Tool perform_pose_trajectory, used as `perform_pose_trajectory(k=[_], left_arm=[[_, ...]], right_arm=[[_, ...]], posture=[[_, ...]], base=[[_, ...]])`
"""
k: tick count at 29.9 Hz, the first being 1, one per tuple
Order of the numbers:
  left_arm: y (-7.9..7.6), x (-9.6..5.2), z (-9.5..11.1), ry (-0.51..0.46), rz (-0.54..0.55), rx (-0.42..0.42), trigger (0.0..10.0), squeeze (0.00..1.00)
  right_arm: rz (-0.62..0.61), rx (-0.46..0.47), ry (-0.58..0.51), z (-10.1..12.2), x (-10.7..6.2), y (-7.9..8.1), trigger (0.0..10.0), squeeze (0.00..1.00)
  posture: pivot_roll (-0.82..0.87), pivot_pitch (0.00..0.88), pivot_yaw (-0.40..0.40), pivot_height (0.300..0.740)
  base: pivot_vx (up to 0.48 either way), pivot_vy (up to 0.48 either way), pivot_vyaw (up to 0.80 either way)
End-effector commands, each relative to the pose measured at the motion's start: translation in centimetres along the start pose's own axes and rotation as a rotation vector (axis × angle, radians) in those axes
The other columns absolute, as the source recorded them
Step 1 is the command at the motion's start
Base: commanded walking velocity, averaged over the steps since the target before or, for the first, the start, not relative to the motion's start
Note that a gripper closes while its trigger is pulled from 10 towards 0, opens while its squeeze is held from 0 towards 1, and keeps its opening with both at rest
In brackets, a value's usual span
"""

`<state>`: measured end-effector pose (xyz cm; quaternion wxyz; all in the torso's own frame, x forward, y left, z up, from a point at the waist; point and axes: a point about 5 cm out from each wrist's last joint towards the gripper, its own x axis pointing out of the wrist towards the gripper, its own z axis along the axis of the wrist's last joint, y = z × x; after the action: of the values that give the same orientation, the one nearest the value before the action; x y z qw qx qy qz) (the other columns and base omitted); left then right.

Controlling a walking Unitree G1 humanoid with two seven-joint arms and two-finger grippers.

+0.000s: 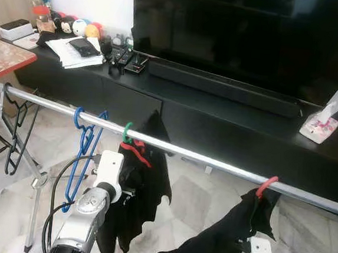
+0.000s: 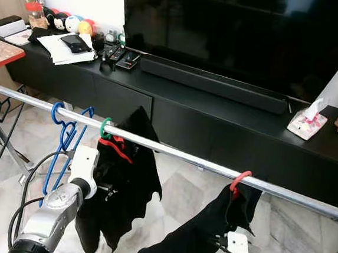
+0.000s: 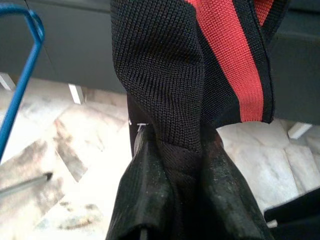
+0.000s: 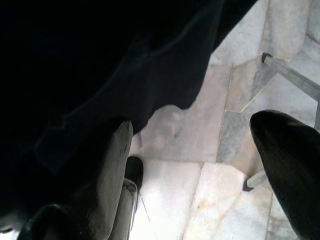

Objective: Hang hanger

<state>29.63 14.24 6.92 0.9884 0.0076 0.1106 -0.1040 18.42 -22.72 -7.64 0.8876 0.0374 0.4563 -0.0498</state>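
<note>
Rail: a silver pole running across the room in front of a black TV cabinet.

Green hanger: its hook is sitting over the rail, carrying a black garment with red trim that is hanging just right of an empty blue hanger.

Left gripper: it is pinching a fold of that garment's black knit, jaws closed tight on the cloth just below the red stripe.

Red hanger: its hook is resting over the rail further right, with a second black garment drooping from it.

Right gripper: it is hovering beneath that second garment, jaws spread wide and holding nothing.

Step in hand, as judged: settling the green hanger. Advice: be checking that the hook is fully over the rail before loosening the pinch, and be easing off straight downward so the cloth is not dragging the hanger sideways into the blue one.
</note>
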Motion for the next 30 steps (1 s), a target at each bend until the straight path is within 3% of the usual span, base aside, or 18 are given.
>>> perform_pose_trajectory(k=[1, 11, 16, 18, 19, 20, 21, 30], left_arm=[[0.2, 0.5, 1.6, -0.077, 0.012, 0.016, 0.0, 0.0], [0.5, 0.2, 4.3, -0.209, -0.03, 0.113, 0.0, 0.0], [0.6, -0.5, 3.8, -0.185, -0.06, 0.176, 0.0, 0.0], [1.3, -2.1, 2.6, -0.169, -0.06, 0.192, 0.2, 0.0], [1.5, -2.6, 2.3, -0.165, -0.055, 0.196, 2.0, 0.0], [1.7, -3.0, 2.2, -0.162, -0.046, 0.198, 5.0, 0.0], [2.2, -3.5, 1.6, -0.15, -0.015, 0.198, 10.0, 0.0], [1.2, -4.3, 2.0, -0.21, 0.03, 0.134, 10.0, 0.0]], right_arm=[[-0.004, 0.021, -0.018, 0.6, 0.1, 0.1, 10.0, 0.0], [-0.012, 0.032, -0.088, 3.2, 0.5, 0.7, 10.0, 0.0], [-0.014, 0.034, -0.103, 3.8, 0.5, 0.7, 10.0, 0.0], [-0.023, 0.041, -0.114, 4.2, 0.5, 0.5, 10.0, 0.0], [-0.028, 0.048, -0.117, 4.2, 0.5, 0.5, 10.0, 0.0], [-0.032, 0.053, -0.118, 4.3, 0.5, 0.4, 10.0, 0.0], [-0.042, 0.063, -0.119, 4.3, 0.5, 0.2, 10.0, 0.0], [-0.063, 0.066, -0.115, 4.1, 0.4, -0.4, 10.0, 0.0]], posture=[[0.03, 0.0, -0.07, 0.716], [0.04, 0.0, -0.063, 0.716], [0.03, 0.0, -0.062, 0.716], [0.05, 0.0, -0.069, 0.716], [0.05, 0.0, -0.069, 0.716], [0.06, 0.0, -0.069, 0.716], [0.06, 0.0, -0.065, 0.716], [0.04, 0.0, -0.038, 0.716]], base=[[0.0, 0.0, 0.0], [0.0, 0.0, 0.0], [0.0, 0.0, 0.0], [0.0, 0.0, 0.0], [0.0, 0.0, 0.0], [0.0, 0.0, 0.0], [0.0, 0.0, 0.0], [0.0, 0.0, 0.0]])
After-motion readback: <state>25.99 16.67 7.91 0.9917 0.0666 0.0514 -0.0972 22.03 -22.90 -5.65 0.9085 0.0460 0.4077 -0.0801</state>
